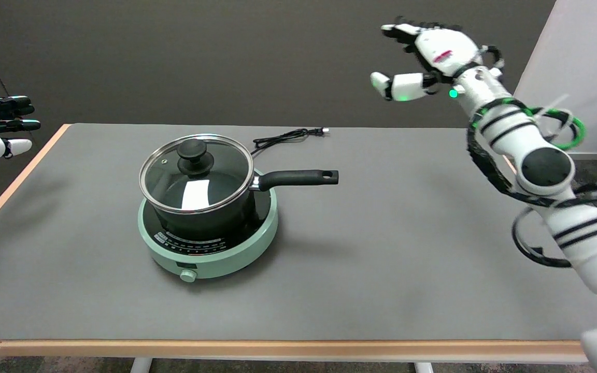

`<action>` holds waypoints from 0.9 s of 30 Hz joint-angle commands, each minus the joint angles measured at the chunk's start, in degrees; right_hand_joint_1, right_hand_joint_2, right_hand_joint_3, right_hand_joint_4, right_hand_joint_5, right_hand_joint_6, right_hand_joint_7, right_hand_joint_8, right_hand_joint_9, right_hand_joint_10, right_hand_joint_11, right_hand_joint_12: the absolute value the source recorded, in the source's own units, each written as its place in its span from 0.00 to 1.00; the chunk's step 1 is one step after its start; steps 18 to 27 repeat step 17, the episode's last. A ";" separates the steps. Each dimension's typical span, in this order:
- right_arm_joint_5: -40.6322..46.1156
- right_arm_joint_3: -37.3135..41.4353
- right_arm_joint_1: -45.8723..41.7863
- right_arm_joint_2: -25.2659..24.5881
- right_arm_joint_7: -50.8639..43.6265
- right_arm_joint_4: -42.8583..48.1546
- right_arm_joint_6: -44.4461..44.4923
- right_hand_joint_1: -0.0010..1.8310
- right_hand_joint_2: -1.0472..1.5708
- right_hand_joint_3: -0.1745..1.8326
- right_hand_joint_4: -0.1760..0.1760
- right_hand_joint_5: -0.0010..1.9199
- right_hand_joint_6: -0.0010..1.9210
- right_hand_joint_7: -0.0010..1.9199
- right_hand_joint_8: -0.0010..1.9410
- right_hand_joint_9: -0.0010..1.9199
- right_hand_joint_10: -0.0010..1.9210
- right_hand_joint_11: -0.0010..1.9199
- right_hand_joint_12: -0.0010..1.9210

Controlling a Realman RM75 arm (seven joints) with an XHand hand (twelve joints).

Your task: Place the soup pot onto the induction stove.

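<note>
Nearest the camera, the table (329,290) edge is seen, and behind it the green stove (210,254) with its round knob (188,275) at the front. The pot (200,202), black with a glass lid (195,173) and a black lid knob (193,154), is set on the stove's dark top, its handle (298,178) pointing to the picture's right. The placement is judged done; nothing of the task appears left beyond withdrawal of the arm. The right hand (423,57) is held high above the far right of the table, well apart from the pot, fingers spread, with nothing held. A cord (283,137) lies behind the stove, unplugged. Small white markings are printed on the stove's panel, but they cannot be read. No brand can be made out.
</note>
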 commanded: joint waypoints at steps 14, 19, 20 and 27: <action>7.07 13.09 -19.63 3.82 0.00 7.57 -13.37 0.22 0.62 0.52 0.76 0.17 0.08 0.24 0.08 0.32 0.19 0.20 0.38; 6.95 14.32 -20.35 2.55 0.00 7.87 -13.67 0.22 0.62 0.52 0.76 0.17 0.08 0.25 0.08 0.32 0.19 0.20 0.38; 6.95 14.32 -20.35 2.55 0.00 7.87 -13.67 0.22 0.62 0.52 0.76 0.17 0.08 0.25 0.08 0.32 0.19 0.20 0.38; 6.95 14.32 -20.35 2.55 0.00 7.87 -13.67 0.22 0.62 0.52 0.76 0.17 0.08 0.25 0.08 0.32 0.19 0.20 0.38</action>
